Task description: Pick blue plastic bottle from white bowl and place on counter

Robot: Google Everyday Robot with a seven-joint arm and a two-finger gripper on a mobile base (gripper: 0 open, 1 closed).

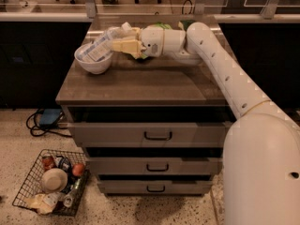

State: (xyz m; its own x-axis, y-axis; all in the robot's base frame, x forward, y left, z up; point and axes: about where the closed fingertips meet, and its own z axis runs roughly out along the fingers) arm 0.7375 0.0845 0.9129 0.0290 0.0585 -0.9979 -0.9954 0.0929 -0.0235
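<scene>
The blue plastic bottle lies tilted in the white bowl, its white cap pointing up and to the right. The bowl stands at the back left of the counter. My gripper reaches in from the right and sits at the bottle's upper end, its cream fingers around the neck just below the cap. The bottle's lower end still rests inside the bowl.
The top drawer of the cabinet stands slightly open. A wire basket with clutter sits on the floor at the lower left. Green items lie behind my wrist on the counter's back. Cables lie on the floor left.
</scene>
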